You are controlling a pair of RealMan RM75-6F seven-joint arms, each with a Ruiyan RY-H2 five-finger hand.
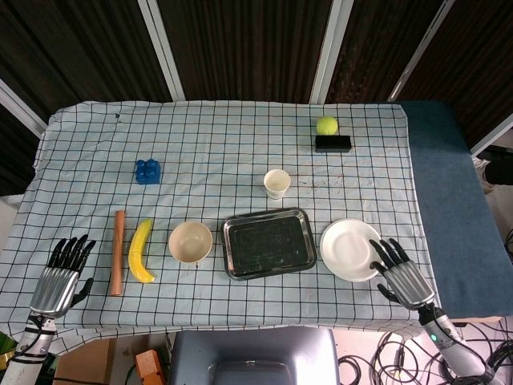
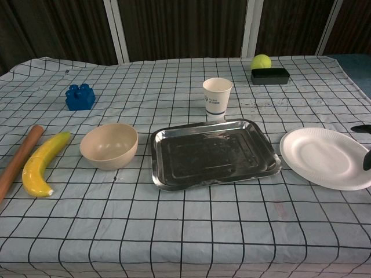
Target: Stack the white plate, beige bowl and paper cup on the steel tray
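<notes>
The steel tray [image 1: 268, 243] [image 2: 213, 152] lies empty near the table's front middle. To its right rests the white plate [image 1: 351, 249] [image 2: 326, 157]. The beige bowl [image 1: 191, 242] [image 2: 109, 145] stands left of the tray, and the paper cup [image 1: 276, 184] [image 2: 217, 97] is upright behind it. My right hand [image 1: 400, 272] hovers at the plate's right edge, fingers spread, holding nothing; only its fingertips [image 2: 366, 157] show in the chest view. My left hand [image 1: 60, 276] is open at the front left corner, away from everything.
A banana [image 1: 141, 251] [image 2: 42, 164] and a wooden rod [image 1: 117, 252] [image 2: 17, 163] lie left of the bowl. A blue brick [image 1: 147, 171] sits further back left. A tennis ball [image 1: 326, 125] and a black box [image 1: 333, 143] are at the back right.
</notes>
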